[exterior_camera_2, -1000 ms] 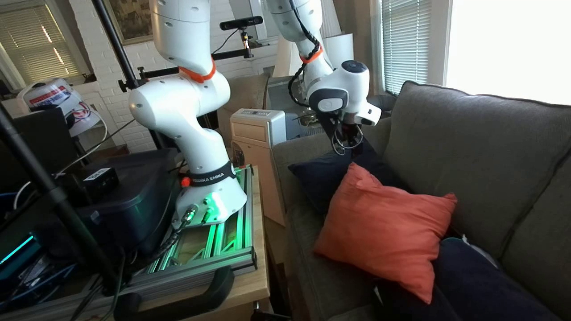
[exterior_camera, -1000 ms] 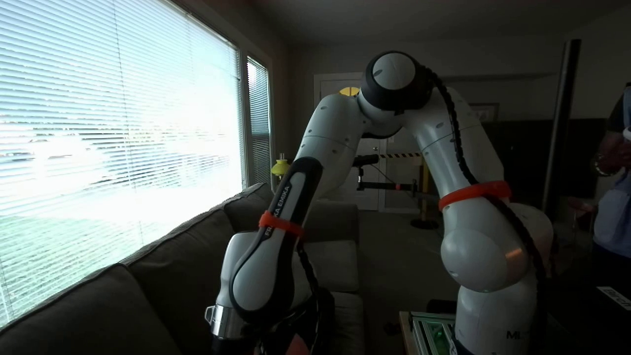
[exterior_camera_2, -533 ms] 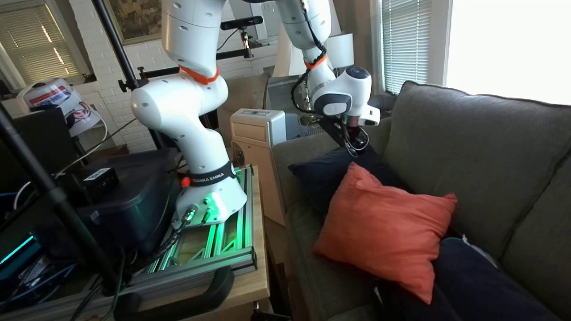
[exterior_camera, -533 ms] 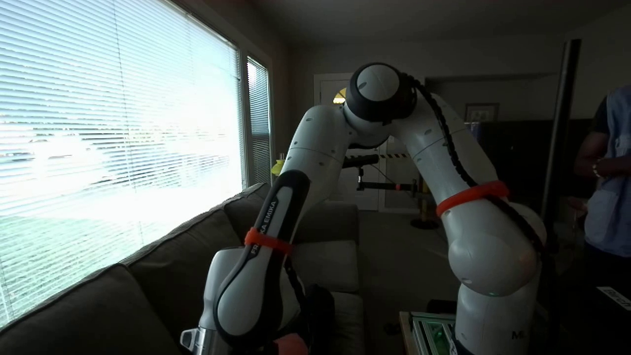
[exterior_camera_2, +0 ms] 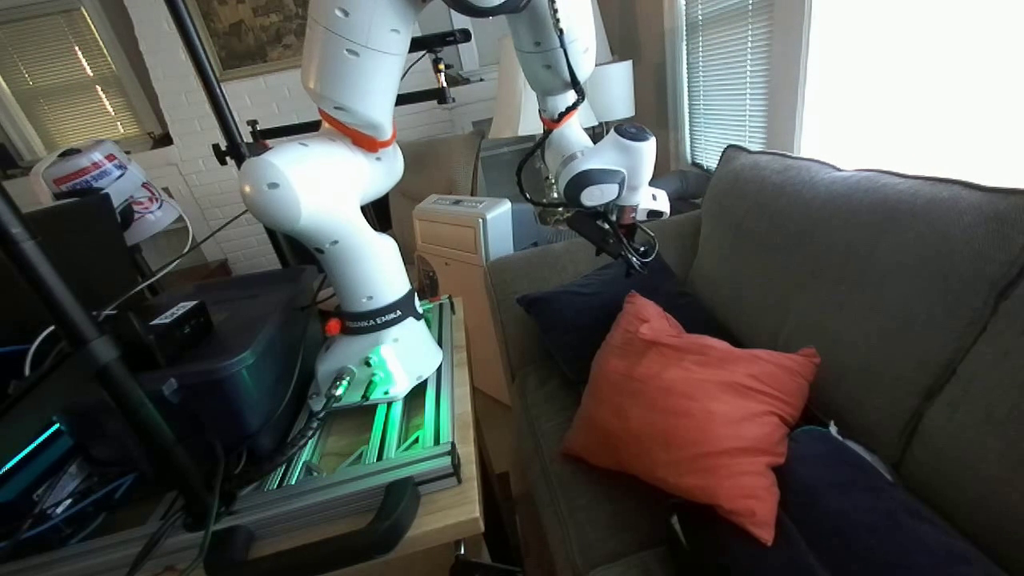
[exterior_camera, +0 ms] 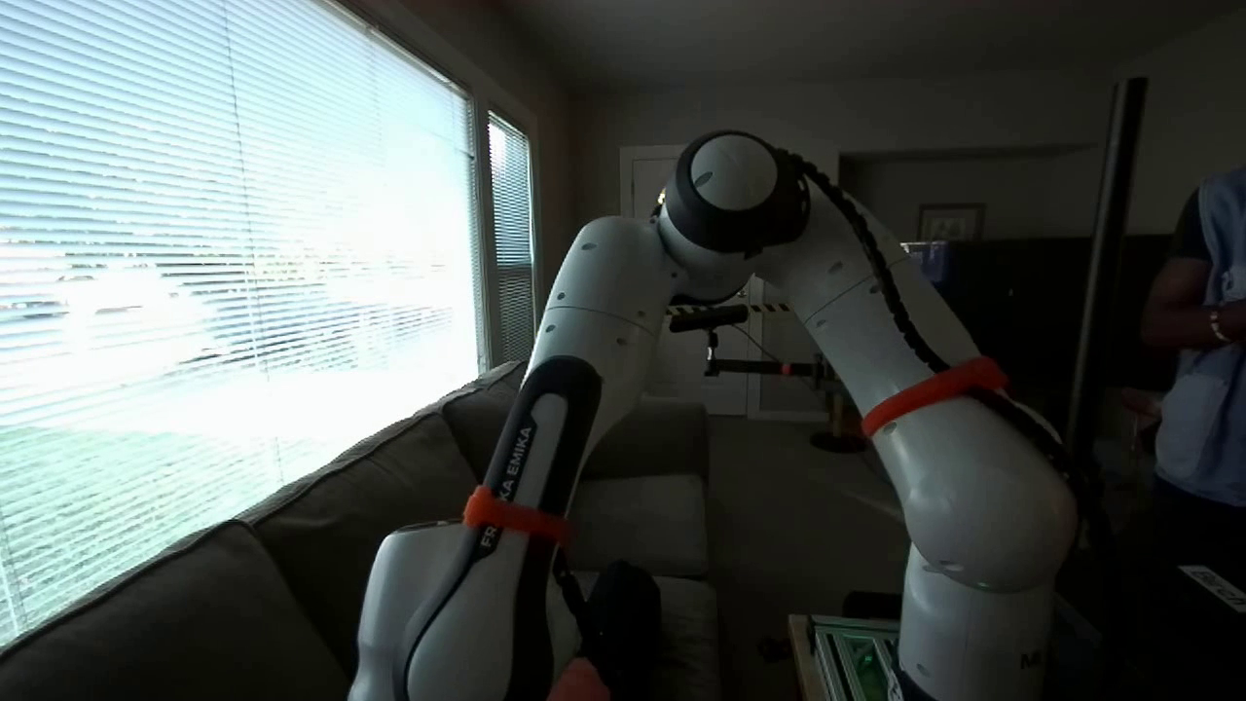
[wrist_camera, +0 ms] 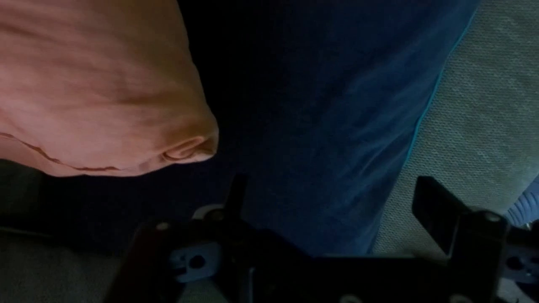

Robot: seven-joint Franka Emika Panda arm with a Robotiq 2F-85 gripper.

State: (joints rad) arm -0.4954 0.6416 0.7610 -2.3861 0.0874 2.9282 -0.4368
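A: Where was the tool (wrist_camera: 332,179) found, and how was it set?

B: It was held above the sofa (exterior_camera_2: 848,264), off the sofa-facing edge of the tabletop (exterior_camera_2: 468,448) to which the robot's base (exterior_camera_2: 400,352) was fixed. Its fingers (wrist_camera: 438,214) were spread wide in the wrist view, and nothing was gripped.

A: Which way from it were the nearest things placed?

B: The navy cushion (wrist_camera: 311,126) was framed right below the gap between the fingers; whether it was touched could not be told. The orange pillow (wrist_camera: 105,92) was seen at the upper left of the wrist view, with its nearest corner just beyond one fingertip but apart from it.

A: Was a long axis made out?

B: Hardly: a nearly square outline was shown by the orange pillow (exterior_camera_2: 692,408) in an exterior view, and a corner, not a side, was pointed at the tool. The pillow was laid across from the tabletop's sofa-facing edge, while the navy cushion was placed farther along, toward that edge's far corner, beside the armrest (exterior_camera_2: 552,258).

A: And the materials?

B: The orange pillow was covered in soft-looking, lightly creased cloth, plumply filled, with a seam and a puckered corner. The navy cushion was smoother, drawn into long shallow folds and edged with thin turquoise piping (wrist_camera: 429,99). The sofa was upholstered in coarse grey weave.
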